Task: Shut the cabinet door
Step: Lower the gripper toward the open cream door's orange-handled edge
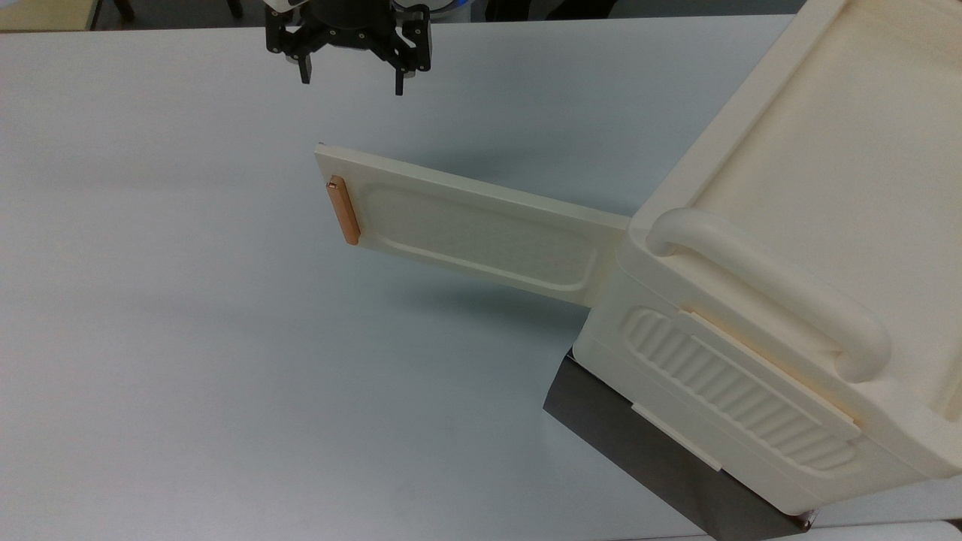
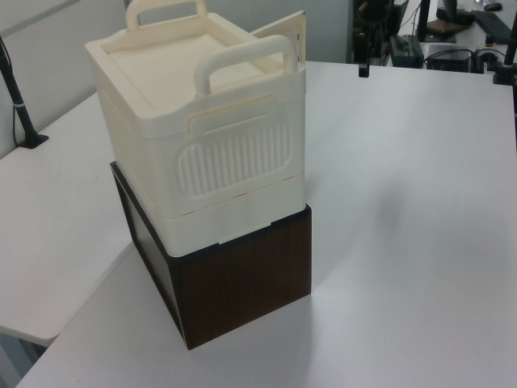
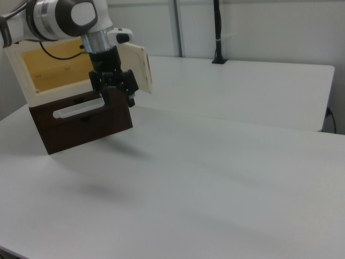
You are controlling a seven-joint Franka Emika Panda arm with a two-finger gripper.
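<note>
The flat, long cream plastic cabinet door (image 1: 481,233), with its recessed rounded-rectangle inset, stands swung wide open in the middle of the top view, running from its hinge at the large cream plastic cabinet (image 1: 789,315) on the top view's right out to a free end near the centre-left, where the small orange-brown bar handle (image 1: 343,211) sits. In the right view the same door (image 3: 136,65) shows in the upper left of the frame, angled out from the cabinet's open yellowish interior. The black two-finger gripper (image 1: 352,79) hangs at the top edge of the top view, above and beyond the door's free end and well apart from it, its fingers spread with nothing between them; in the right view it (image 3: 118,93) appears just in front of the door. By my reading, the step in hand is the approach, and closing has not begun. To do it well, I would bring the fingers down behind the door's free end, on the face with the handle, and push near that end, where leverage is greatest, following the arc about the hinge rather than a straight line. The cabinet rests on a dark brown wooden box (image 2: 234,283) standing on the pale grey table (image 1: 188,376), so a hard shove could slide or tip the stack; slow, steady pressure seems wiser.
</note>
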